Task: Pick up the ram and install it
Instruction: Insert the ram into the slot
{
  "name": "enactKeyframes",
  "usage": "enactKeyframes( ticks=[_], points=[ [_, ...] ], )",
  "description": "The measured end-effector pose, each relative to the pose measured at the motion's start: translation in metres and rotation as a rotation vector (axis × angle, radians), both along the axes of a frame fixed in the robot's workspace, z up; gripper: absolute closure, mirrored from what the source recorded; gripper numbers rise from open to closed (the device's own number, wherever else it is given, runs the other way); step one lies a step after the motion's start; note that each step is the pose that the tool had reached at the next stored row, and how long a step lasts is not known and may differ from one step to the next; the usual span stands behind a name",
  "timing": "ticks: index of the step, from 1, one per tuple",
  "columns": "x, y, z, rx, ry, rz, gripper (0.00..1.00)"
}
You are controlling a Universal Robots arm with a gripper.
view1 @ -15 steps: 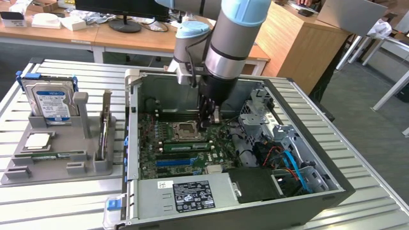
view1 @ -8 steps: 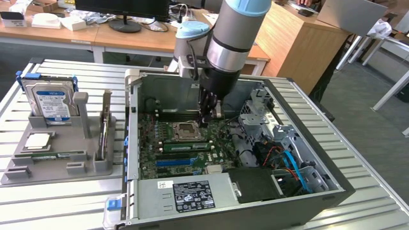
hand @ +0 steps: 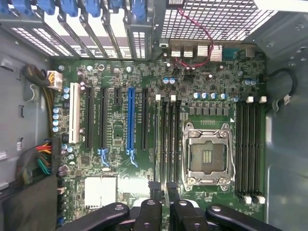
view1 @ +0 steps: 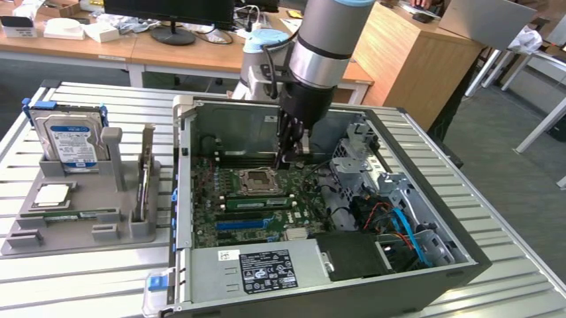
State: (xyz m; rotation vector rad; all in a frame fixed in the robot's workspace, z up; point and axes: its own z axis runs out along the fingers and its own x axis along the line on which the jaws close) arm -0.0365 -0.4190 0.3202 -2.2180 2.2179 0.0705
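Open from above: black tower computer case (view1: 447, 270) mid-frame in the exterior view, with green motherboard (view1: 221, 232) bare around the square silver processor socket (view1: 262, 181). Hemmed at the exterior view's right by a grey metal drive cage (view1: 358, 142) and red and blue cables (view1: 399, 224). Blocked just above the socket in the frame by the dark gripper (view1: 292, 158). Free strip of slatted metal table (view1: 89, 291) along the lower left.

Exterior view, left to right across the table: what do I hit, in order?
hard drive → expansion card standing in the grey holder → gripper down inside the open case → blue cables
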Motion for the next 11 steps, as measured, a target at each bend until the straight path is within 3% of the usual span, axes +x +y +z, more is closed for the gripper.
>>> enactKeyframes(
  ticks=[7, 11],
  points=[
    [0.000, 0.0000, 0.0138, 0.0000, 0.0000, 0.000, 0.81],
    [0.000, 0.0000, 0.0162, 0.0002, -0.0001, 0.000, 0.81]
  ],
)
